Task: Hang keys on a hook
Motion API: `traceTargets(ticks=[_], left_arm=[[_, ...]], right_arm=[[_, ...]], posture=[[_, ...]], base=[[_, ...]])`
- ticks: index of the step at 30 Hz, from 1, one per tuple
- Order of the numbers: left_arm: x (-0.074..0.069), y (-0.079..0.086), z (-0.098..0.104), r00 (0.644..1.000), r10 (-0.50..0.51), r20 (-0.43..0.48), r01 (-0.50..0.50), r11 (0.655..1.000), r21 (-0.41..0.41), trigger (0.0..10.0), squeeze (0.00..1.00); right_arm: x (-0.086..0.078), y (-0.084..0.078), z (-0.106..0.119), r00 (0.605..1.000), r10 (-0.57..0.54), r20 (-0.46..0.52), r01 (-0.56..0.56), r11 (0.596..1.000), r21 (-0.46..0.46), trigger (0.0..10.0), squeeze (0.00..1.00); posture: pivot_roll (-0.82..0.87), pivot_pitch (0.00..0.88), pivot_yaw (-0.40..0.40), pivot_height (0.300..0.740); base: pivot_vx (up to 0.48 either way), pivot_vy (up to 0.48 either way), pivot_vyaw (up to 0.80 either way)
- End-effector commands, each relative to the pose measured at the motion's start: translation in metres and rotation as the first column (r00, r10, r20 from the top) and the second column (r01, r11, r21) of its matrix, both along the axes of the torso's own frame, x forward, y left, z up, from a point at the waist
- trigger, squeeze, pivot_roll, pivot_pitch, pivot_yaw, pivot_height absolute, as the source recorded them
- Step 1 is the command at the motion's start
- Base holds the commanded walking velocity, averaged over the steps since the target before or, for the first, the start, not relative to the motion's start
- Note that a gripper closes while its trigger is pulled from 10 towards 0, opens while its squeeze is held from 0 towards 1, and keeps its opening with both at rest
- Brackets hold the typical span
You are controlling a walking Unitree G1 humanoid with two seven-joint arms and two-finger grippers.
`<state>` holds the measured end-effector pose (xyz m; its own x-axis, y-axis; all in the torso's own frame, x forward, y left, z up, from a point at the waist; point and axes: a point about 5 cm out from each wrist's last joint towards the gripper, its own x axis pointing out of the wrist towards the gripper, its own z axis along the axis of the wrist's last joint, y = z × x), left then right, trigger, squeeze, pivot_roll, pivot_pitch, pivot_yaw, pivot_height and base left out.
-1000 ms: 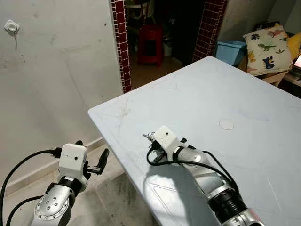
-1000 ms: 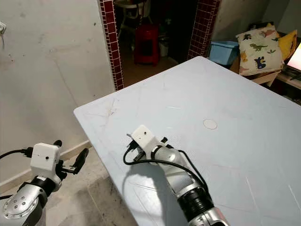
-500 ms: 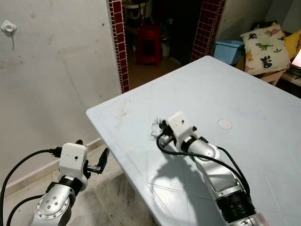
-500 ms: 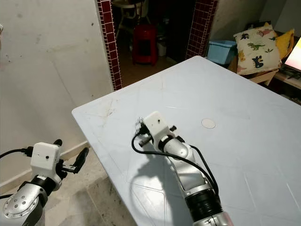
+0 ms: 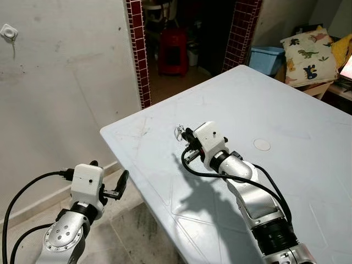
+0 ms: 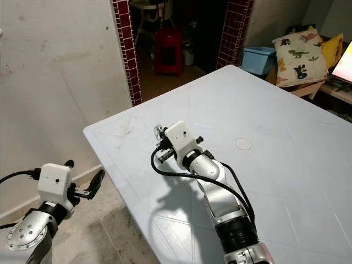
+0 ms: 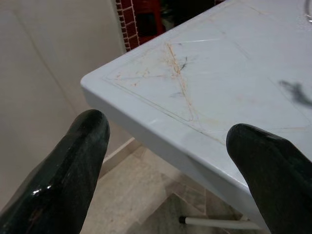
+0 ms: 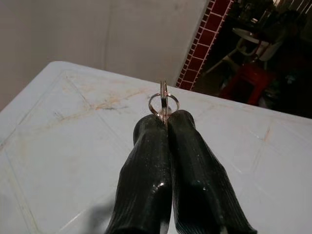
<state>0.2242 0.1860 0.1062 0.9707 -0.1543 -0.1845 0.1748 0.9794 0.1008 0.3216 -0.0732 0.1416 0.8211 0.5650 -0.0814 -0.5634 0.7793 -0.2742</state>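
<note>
High on the pale wall at the far left sits a small white hook (image 5: 7, 32) with a thin line hanging under it. Lower down, the left gripper (image 5: 117, 186) hangs off the edge of the counter (image 5: 286, 115), above the tiled floor (image 5: 137, 231); in the left wrist view its two black fingers (image 7: 63, 175) stand wide apart with nothing between them, facing the counter's scratched corner.

Further right, the right gripper (image 8: 165, 116) is held above the counter near that same corner, its arm reaching in over the pale blue top. Its fingers are pressed tight together, pinching the keys (image 8: 164, 102) at the very tips. What shows of the keys is a thin, silvery metal ring standing up past the fingertips, with a narrow metal piece rising edge-on through it; the rest is hidden in the grip. In the left eye view they appear as a small glinting loop (image 5: 179, 132) just ahead of the white wrist housing, clear of the surface.

Behind, a doorway edged in dark red tiles (image 5: 138, 55) opens on a red stool (image 5: 173, 52). To the right of it stand a blue tub (image 5: 268, 58) and a dinosaur-print cushion (image 5: 308, 52). A faint round mark (image 5: 262, 144) lies on the counter.
</note>
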Motion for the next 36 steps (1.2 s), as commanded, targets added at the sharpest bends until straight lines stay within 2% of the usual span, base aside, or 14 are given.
traceTargets(ticks=[1,7,8,9,11,12,21,30,36], left_arm=[[0.006,0.000,0.002,1.000,0.007,0.020,-0.007,1.000,0.008,10.0,0.00],[0.013,0.004,0.004,0.995,0.075,0.061,-0.076,0.997,0.029,10.0,0.00],[0.015,0.004,0.003,0.993,0.095,0.065,-0.097,0.995,0.032,10.0,0.00],[0.017,0.003,0.004,0.992,0.106,0.069,-0.109,0.994,0.029,10.0,0.00],[0.018,0.002,0.004,0.992,0.106,0.073,-0.109,0.994,0.027,10.0,0.00],[0.019,0.000,0.004,0.991,0.104,0.078,-0.106,0.994,0.022,10.0,0.00],[0.026,-0.008,0.003,0.990,0.100,0.095,-0.102,0.995,0.009,10.0,0.00],[0.027,-0.003,0.002,0.983,0.159,0.090,-0.161,0.987,0.013,10.0,0.00],[0.027,-0.004,0.001,0.985,0.150,0.082,-0.151,0.989,-0.006,10.0,0.00]], right_arm=[[0.001,0.009,0.006,0.999,0.024,0.021,-0.025,1.000,0.018,0.0,0.00],[-0.006,0.016,0.007,0.999,0.034,0.026,-0.036,0.998,0.055,0.0,0.00],[-0.008,0.016,0.006,0.999,0.027,0.022,-0.029,0.997,0.072,1.0,0.00],[-0.012,0.015,0.005,1.000,0.013,0.009,-0.014,0.995,0.095,7.0,0.00],[-0.014,0.015,0.004,1.000,0.007,0.002,-0.007,0.994,0.105,7.0,0.00],[-0.017,0.016,0.003,1.000,0.005,0.000,-0.005,0.994,0.110,10.0,0.00],[-0.025,0.024,0.007,1.000,0.023,0.017,-0.025,0.991,0.128,10.0,0.00],[-0.028,0.023,0.008,0.999,0.026,0.021,-0.028,0.993,0.116,10.0,0.00],[-0.027,0.024,0.006,1.000,0.017,0.005,-0.017,0.993,0.121,10.0,0.00]], posture=[[0.13,0.000,0.008,0.740],[0.13,0.000,-0.007,0.740],[0.12,0.000,-0.013,0.740],[0.12,0.000,-0.015,0.740],[0.11,0.000,-0.015,0.740],[0.11,0.000,-0.016,0.740],[0.09,0.000,-0.015,0.740],[0.09,0.000,-0.015,0.740],[0.09,0.000,-0.014,0.740]], base=[[0.000,0.000,0.00],[0.000,0.000,0.00],[0.000,0.000,0.00],[0.000,0.000,0.00],[0.000,0.000,0.00],[0.000,0.000,0.00],[0.000,0.000,0.00],[0.000,0.000,0.00],[0.000,0.000,0.00]])
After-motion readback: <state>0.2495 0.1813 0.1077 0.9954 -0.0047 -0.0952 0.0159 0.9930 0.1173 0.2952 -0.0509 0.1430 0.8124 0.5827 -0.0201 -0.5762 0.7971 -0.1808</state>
